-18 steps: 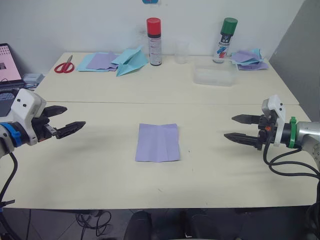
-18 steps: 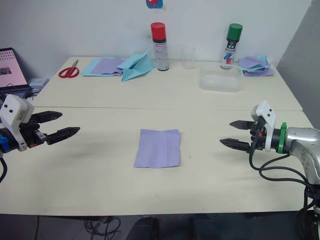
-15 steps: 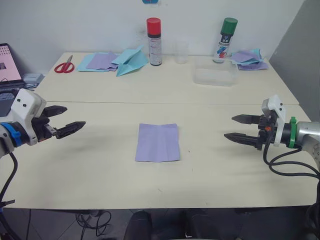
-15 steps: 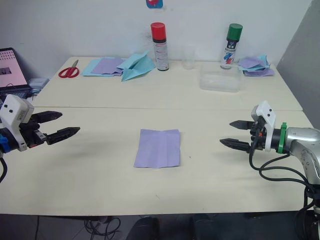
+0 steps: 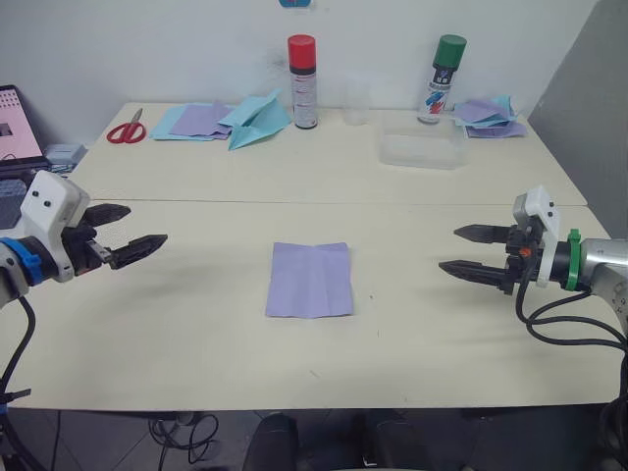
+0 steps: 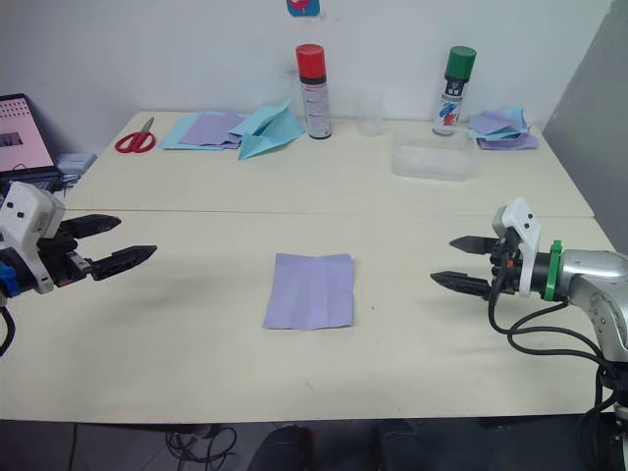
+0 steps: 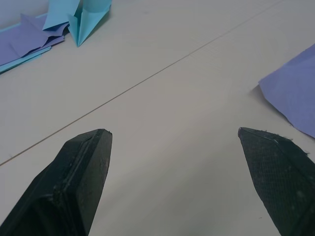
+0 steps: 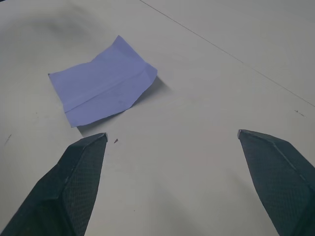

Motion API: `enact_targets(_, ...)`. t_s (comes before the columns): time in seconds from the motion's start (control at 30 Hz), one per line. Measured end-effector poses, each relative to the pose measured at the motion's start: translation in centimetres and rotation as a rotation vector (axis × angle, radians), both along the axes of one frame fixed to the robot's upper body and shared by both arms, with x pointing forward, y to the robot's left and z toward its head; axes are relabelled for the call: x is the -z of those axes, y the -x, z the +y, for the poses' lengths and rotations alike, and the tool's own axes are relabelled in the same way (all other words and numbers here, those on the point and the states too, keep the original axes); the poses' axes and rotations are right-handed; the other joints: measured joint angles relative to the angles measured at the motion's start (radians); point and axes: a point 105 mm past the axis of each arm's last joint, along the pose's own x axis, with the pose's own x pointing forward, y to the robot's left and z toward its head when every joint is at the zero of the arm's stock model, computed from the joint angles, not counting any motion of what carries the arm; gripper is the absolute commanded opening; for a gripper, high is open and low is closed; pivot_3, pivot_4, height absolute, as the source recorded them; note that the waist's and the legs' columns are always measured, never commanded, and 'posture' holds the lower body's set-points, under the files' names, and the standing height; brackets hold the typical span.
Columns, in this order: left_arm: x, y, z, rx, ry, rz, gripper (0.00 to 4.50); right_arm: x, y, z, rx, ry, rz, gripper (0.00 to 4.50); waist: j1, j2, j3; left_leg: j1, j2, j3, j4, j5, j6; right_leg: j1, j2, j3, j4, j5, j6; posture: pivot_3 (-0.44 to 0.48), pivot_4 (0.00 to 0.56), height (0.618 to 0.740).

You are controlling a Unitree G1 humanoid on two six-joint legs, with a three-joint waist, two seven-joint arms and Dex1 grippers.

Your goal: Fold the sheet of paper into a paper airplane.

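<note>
Here the sheet of paper (image 5: 310,280) lies flat on the front table (image 5: 196,334), unfolded apart from one faint crease down its middle. It is the landmark for everything else. Its long axis runs away from the robot, toward the back table, and the crease follows that same axis.

The left gripper (image 5: 126,235) hangs well apart from the sheet on the sheet's left, fingers spread wide and empty, tips aimed at the sheet. The right gripper (image 5: 471,252) hangs well apart on the sheet's right, likewise spread and empty, tips aimed back at the sheet. Each faces a long edge of the sheet, not a corner or a short edge.

Neither arm looks clearly nearer; the sheet sits roughly midway between the two. In the right wrist view the sheet (image 8: 102,86) lies ahead of the fingers and toward one finger's side, its near corner slightly lifted off the table. In the left wrist view one corner of the sheet (image 7: 295,93) lies just beyond one fingertip's line.

Judgement: no fold of the airplane has begun. The coming move probably needs one gripper to come in across the table to a long edge, or to the lifted corner, and the paper lies too flat for an easy pinch elsewhere.

Beyond the sheet, on the back table: light-blue paper airplane (image 5: 257,118), scissors (image 5: 126,130), red-capped spray can (image 5: 302,80), green-capped spray can (image 5: 444,78), clear tray (image 5: 423,145).
</note>
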Motion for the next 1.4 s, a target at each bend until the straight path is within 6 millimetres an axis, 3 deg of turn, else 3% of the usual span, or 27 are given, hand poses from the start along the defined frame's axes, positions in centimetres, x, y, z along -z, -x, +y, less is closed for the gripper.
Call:
enact_targets(0.27, 0.3, -0.2, -2.2, 0.053, 0.075, 0.005, 4.5, 0.5, -0.1, 0.6, -0.013, -0.012, 0.012, 4.43, 0.0, 0.0, 0.0, 0.0, 0.0, 0.0, 0.001, 0.0, 0.0, 0.0, 0.0, 0.0, 0.0, 0.0, 0.0, 0.0, 0.15, 0.74)
enact_targets(0.33, 0.2, -0.4, -3.7, 0.094, 0.118, -0.013, 3.9, 0.8, -0.3, 1.1, -0.017, -0.005, 0.008, 4.5, 0.0, 0.0, 0.0, 0.0, 0.0, 0.0, 0.001, 0.0, 0.0, 0.001, 0.0, 0.0, 0.0, 0.0, 0.0, 0.0, 0.15, 0.74)
enact_targets(0.43, 0.7, -1.0, -8.3, 0.219, 0.204, -0.04, 2.93, 1.1, -1.3, 2.7, -0.031, -0.002, -0.022, 4.5, 0.001, 0.0, 0.0, 0.0, -0.001, -0.001, 0.002, 0.0, 0.0, 0.002, 0.0, 0.0, 0.0, 0.001, 0.001, 0.0, 0.15, 0.74)
enact_targets(0.53, 2.4, -1.3, -12.4, 0.316, 0.212, -0.018, 1.91, 1.7, -2.4, 4.2, -0.03, -0.014, -0.038, 4.5, 0.001, 0.0, 0.0, 0.0, -0.002, -0.001, 0.003, 0.0, 0.0, 0.002, 0.003, 0.001, 0.0, 0.004, -0.002, 0.0, 0.15, 0.74)
enact_targets(0.73, 6.4, -1.9, -16.4, 0.365, 0.145, 0.018, 0.02, 3.7, -4.2, 6.0, 0.007, -0.007, -0.052, 4.5, 0.001, 0.0, 0.0, 0.0, -0.002, -0.001, 0.003, 0.0, 0.0, 0.002, 0.006, 0.001, 0.001, 0.004, -0.003, 0.0, 0.15, 0.74)
enact_targets(0.9, 10.3, -2.4, -17.7, 0.349, 0.148, 0.08, 0.02, 4.9, -5.1, 8.0, 0.011, 0.001, -0.07, 4.5, 0.002, 0.0, 0.0, 0.0, -0.002, -0.002, 0.003, 0.0, 0.0, 0.002, 0.008, 0.0, 0.001, 0.004, -0.004, 0.0, 0.15, 0.74)
enact_targets(1.07, 12.8, -2.6, -18.0, 0.329, 0.128, 0.168, 0.02, 5.0, -5.7, 9.2, 0.013, -0.011, -0.085, 4.5, 0.001, 0.0, 0.0, 0.0, -0.002, -0.002, 0.003, 0.0, 0.0, 0.002, 0.008, 0.0, 0.001, 0.004, -0.004, 0.0, 0.15, 0.74)
enact_targets(1.4, 13.4, -2.8, -18.7, 0.343, 0.062, 0.154, 0.02, 5.0, -6.6, 12.3, 0.026, -0.103, -0.055, 4.5, 0.003, 0.001, -0.002, 0.007, -0.002, -0.004, 0.003, 0.0, 0.0, 0.011, 0.007, -0.001, 0.0, 0.004, -0.004, 0.0, 0.15, 0.74)
